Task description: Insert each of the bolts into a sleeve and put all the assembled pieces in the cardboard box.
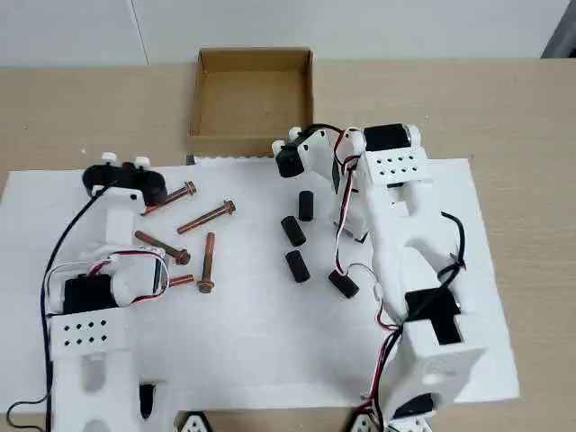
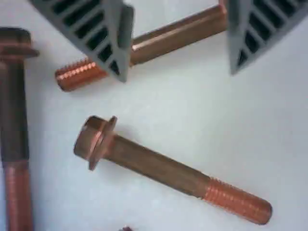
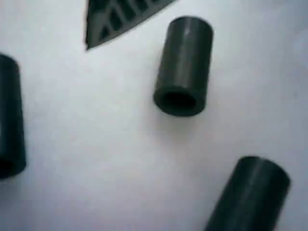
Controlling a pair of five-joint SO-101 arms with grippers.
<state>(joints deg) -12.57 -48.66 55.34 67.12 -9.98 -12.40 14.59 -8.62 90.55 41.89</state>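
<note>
Left wrist view: the left gripper (image 2: 178, 72) is released, its jaws on either side of one bolt (image 2: 168, 33) (the other bolts (image 1: 207, 217) lie left of centre in the high view). Judged step: first pickup. Next: lower and clench on the shank. Whether the right gripper (image 1: 290, 160) is clenched cannot be told; it hangs by the sleeves (image 1: 294, 230) at centre, below the cardboard box (image 1: 205, 90) at upper centre.

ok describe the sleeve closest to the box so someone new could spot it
Start at the cardboard box at the top of the high view and drop onto the white sheet, where four black sleeves lie in a loose row. It is the sleeve at the row's box end; the other three lie farther down, away from the box.
</note>
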